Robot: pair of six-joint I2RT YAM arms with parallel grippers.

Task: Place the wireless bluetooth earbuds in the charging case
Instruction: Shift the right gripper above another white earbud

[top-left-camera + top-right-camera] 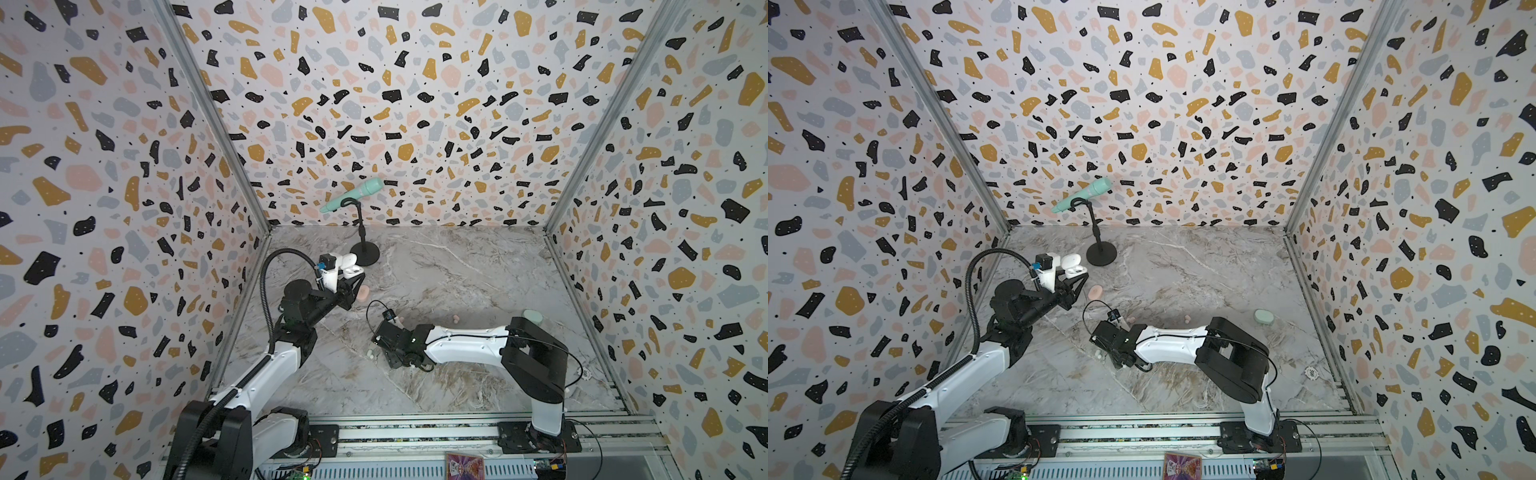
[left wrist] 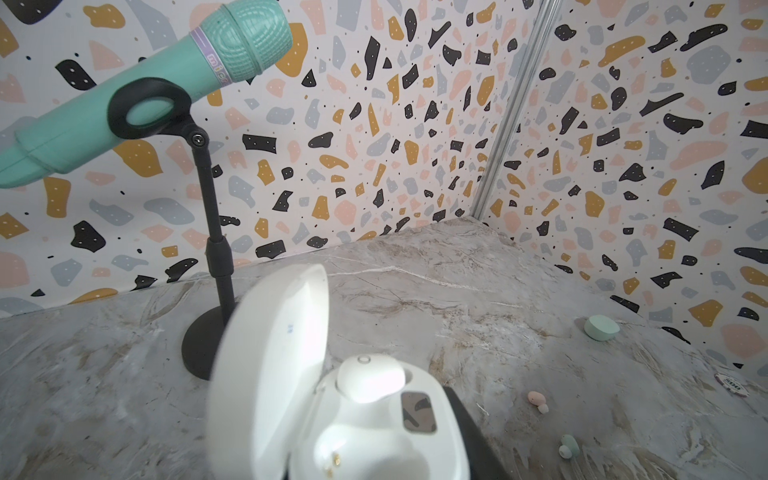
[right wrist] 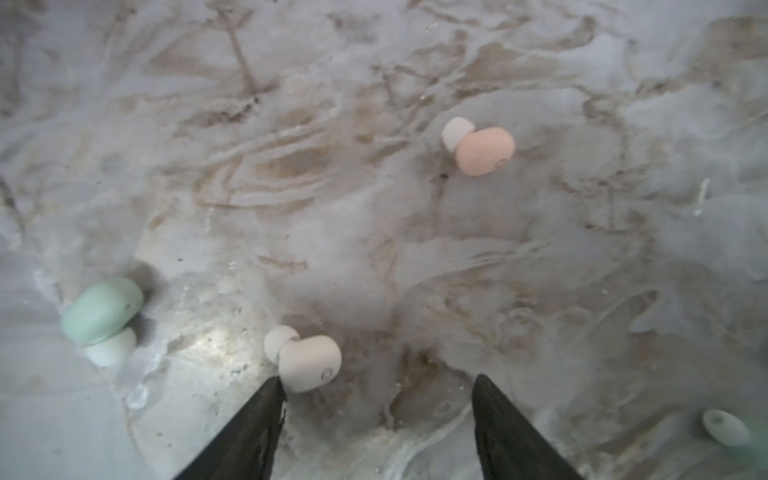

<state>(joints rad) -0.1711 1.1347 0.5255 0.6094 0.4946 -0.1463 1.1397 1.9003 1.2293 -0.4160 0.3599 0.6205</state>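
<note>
The mint toy microphone [image 2: 145, 95] has a lilac band [image 2: 206, 58] below its head with pale letters starting "mic"; the rest curves out of sight. A small round chip [image 2: 733, 383] on the bench [image 2: 457, 291] shows digits, perhaps "200", too blurred to confirm

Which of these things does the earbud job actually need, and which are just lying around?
Job: open white charging case, white earbud resting in it, loose white earbud, pink earbud, mint earbud, closed mint case, pink case.
Lying about: mint toy microphone on its black stand, poker chip, patterned card.
</note>
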